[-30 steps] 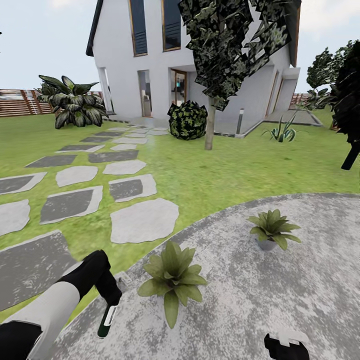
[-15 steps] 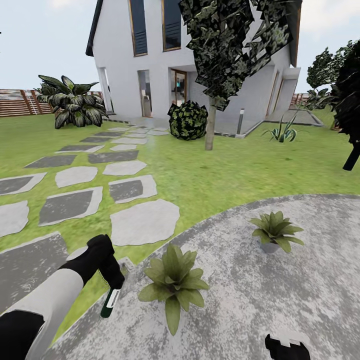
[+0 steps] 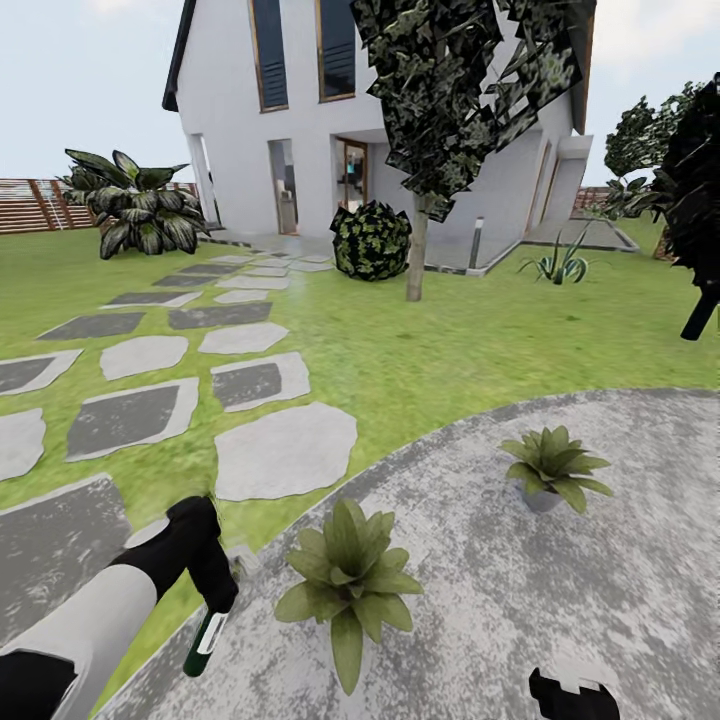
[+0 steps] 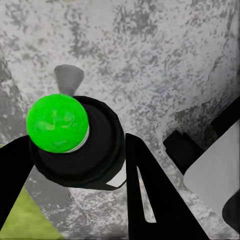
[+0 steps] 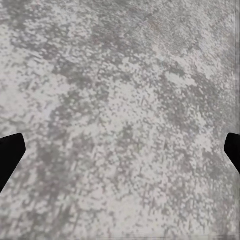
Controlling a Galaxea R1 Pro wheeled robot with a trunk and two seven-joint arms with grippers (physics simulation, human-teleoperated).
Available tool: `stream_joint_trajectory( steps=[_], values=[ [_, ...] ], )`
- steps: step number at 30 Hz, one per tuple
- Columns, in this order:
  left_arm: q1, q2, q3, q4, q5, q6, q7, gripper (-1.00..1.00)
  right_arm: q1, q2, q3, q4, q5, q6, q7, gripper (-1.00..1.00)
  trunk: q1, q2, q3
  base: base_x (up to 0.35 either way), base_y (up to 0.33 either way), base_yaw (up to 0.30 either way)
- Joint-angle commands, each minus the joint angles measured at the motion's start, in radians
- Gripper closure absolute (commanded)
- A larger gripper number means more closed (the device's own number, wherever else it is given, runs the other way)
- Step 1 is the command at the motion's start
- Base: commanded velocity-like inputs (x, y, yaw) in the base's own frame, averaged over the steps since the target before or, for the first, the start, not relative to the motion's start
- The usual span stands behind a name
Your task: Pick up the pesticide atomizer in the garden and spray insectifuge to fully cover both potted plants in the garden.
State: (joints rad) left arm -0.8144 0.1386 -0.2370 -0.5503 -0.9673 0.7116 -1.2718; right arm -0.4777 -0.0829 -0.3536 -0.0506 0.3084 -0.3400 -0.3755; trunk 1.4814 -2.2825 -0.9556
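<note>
On the grey patio (image 3: pixel 600 600), the left gripper (image 3: pixel 212 592) pinches the pesticide atomizer (image 3: pixel 205 640) at nine o'clock of the nearer potted plant (image 3: pixel 347 580); pickup looks done, spraying remains.

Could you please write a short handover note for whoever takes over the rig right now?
Left gripper: shut on the pesticide atomizer, which hangs below it at the patio edge, beside the nearer potted plant.
Right gripper: open, holding nothing, over bare patio paving.
Farther potted plant: on the patio, ahead and to the right of the nearer one.
Done: atomizer picked up and brought to the plants.
Left: no spray or coating is visible on either plant; judging by that, both are yet to be covered, probably the nearer one first.
</note>
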Motion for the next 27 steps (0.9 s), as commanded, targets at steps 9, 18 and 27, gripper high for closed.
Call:
stream_joint_trajectory(
  steps=[9, 18, 27],
  values=[
    [-0.002, -0.025, -0.004, -0.023, 0.006, 0.015, -0.013, 1.0, -0.001, 0.0, -0.008, 0.002, 0.01, -0.004, -0.003, -1.0, 0.0, 0.0, -0.001, 0.0, 0.0, -0.007],
    [-0.108, -0.055, -0.011, -0.023, -0.023, 0.013, -0.155, 1.0, -0.001, 0.0, -0.008, 0.002, 0.009, -0.004, -0.003, -1.0, 0.0, 0.0, -0.001, 0.0, 0.0, 0.0],
    [-0.105, -0.039, -0.055, -0.013, -0.143, -0.006, -0.213, 1.0, -0.001, 0.0, -0.008, 0.002, 0.01, -0.004, -0.002, -1.0, 0.0, 0.0, -0.001, 0.0, 0.0, 0.0]
  ],
)
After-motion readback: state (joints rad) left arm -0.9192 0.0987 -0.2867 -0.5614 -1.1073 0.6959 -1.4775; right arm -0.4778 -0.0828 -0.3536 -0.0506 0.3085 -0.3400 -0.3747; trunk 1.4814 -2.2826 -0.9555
